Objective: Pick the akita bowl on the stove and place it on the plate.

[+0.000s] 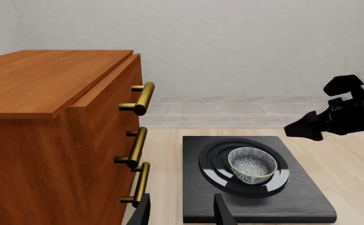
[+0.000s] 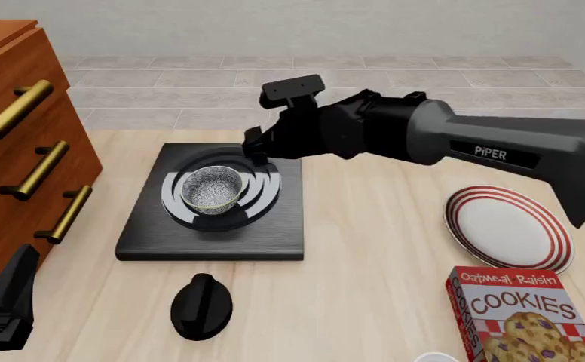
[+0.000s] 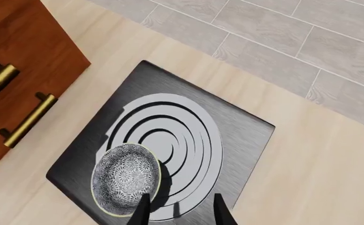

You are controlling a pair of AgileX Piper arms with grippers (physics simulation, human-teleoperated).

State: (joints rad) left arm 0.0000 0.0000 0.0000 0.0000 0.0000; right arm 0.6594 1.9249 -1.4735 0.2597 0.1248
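The akita bowl (image 2: 212, 187) (image 1: 253, 165) (image 3: 125, 178) sits upright on the stove (image 2: 272, 234) (image 1: 294, 197) (image 3: 245, 136), on the ringed burner toward the cabinet side. My right gripper (image 2: 255, 143) (image 3: 180, 211) (image 1: 304, 129) hangs open above the stove, just behind and to the right of the bowl, holding nothing. Both of its fingers (image 3: 141, 211) are still clear of the bowl's rim. The red-striped plate (image 2: 509, 226) lies bare at the right. My left gripper (image 1: 182, 213) (image 2: 6, 302) is open and empty, low at the front left, facing the stove.
A wooden cabinet (image 2: 16, 151) (image 1: 50, 140) with brass handles stands at the left, next to the stove. A black round knob (image 2: 202, 305) lies in front of the stove. A cookie box (image 2: 519, 317) stands at the front right, before the plate.
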